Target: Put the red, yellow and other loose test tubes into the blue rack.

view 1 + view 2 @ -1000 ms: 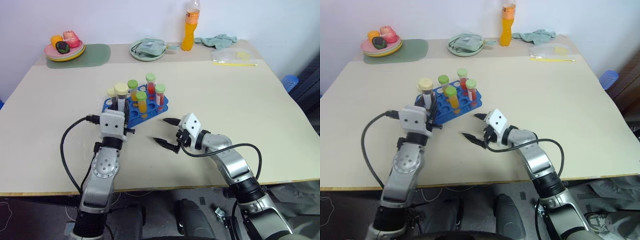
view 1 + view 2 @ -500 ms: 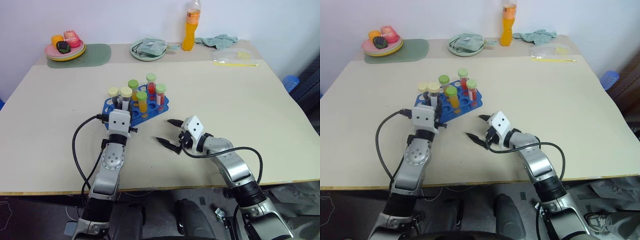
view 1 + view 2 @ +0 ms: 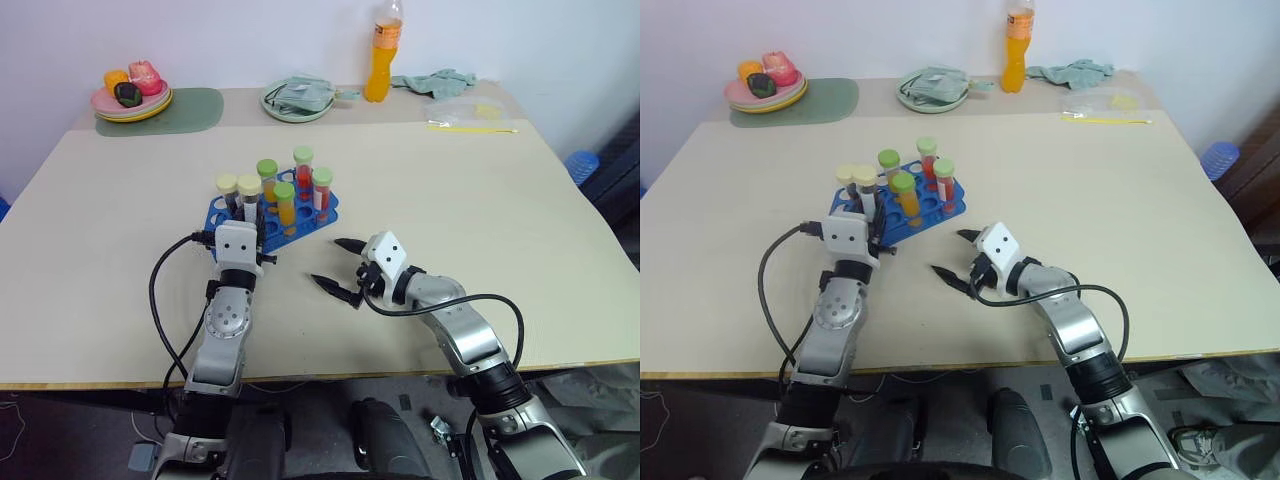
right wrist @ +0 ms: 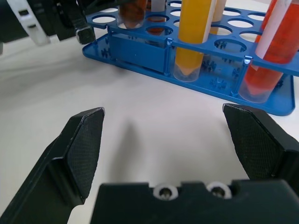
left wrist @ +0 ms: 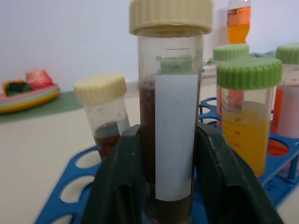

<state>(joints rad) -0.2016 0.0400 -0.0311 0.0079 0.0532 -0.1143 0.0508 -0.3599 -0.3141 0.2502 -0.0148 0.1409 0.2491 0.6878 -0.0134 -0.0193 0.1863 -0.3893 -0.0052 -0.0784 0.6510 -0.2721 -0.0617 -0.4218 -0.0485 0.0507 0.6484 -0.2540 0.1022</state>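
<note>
While the dark maroon tube (image 5: pixel 170 107) is hanging upright over the 8 o'clock corner of the blue rack (image 3: pixel 322 216), the left gripper (image 5: pixel 169 154) is clasping it, one black finger lying against each side of the tube's lower half below the cream cap. The tube's foot is still at or just above the rack's top plate, not yet down in a hole. A second cream-capped tube (image 3: pixel 227 183) is standing just beside it at 10 o'clock, and four green-capped tubes (image 3: pixel 283 190) with orange or red liquid are filling holes toward 2 o'clock. No tube is lying loose on the table (image 3: pixel 450 180), so the step in hand is looking like the seating of the last tube, with the task nearly finished.

The next move is calling for the left hand to line the tube up with a free hole and lower it in before the jaws spread, without nudging the light rack. The right gripper (image 3: pixel 327 260) is hovering over bare table at the rack's 5 o'clock, jaws spread wide and holding nothing. An orange bottle (image 3: pixel 377 70) is standing well apart at 1 o'clock.
</note>
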